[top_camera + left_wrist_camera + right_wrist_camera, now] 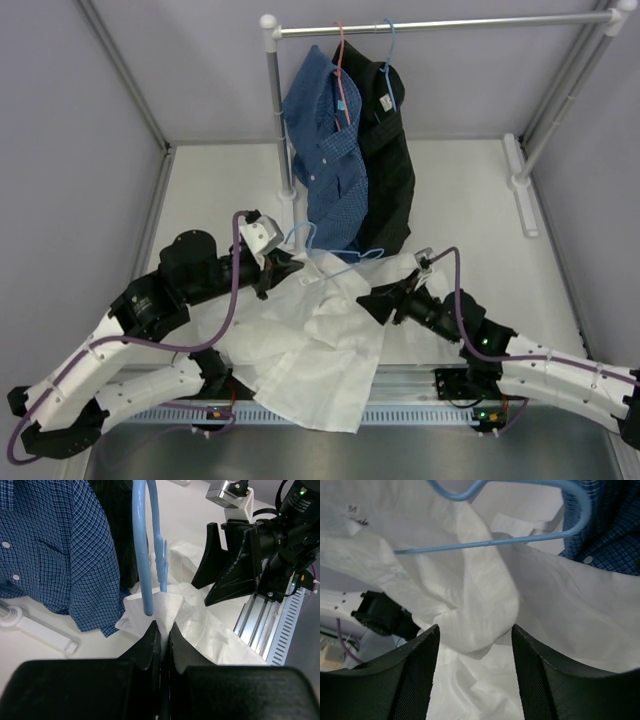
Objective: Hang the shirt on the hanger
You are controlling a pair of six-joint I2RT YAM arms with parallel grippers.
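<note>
White shirt [310, 350] crumpled on table [470, 200] betw. both arms, near edge (top view). L wrist: left gripper [161, 630] pinched tight on a shirt fold, light-blue hanger [141, 545] just above. R wrist: right gripper [475, 645] fingers wide, fabric betw. them, unclamped.

In the left wrist view, loses the top of the hanger [141, 545] at the upper edge and its lower end behind a fold of the shirt [200, 625]. Cannot tell whether the pinch of the left gripper [162, 630] takes wire as well as cloth. From above, shows much of that wire, over the white fabric; cannot make out sleeves or buttons in the crumple. In the right wrist view, finds the fingers [415, 680] of the right gripper [475, 630] blurred and cut by the lower edge, the wire cropped above, the collar label [357, 519] too small to read.
</note>
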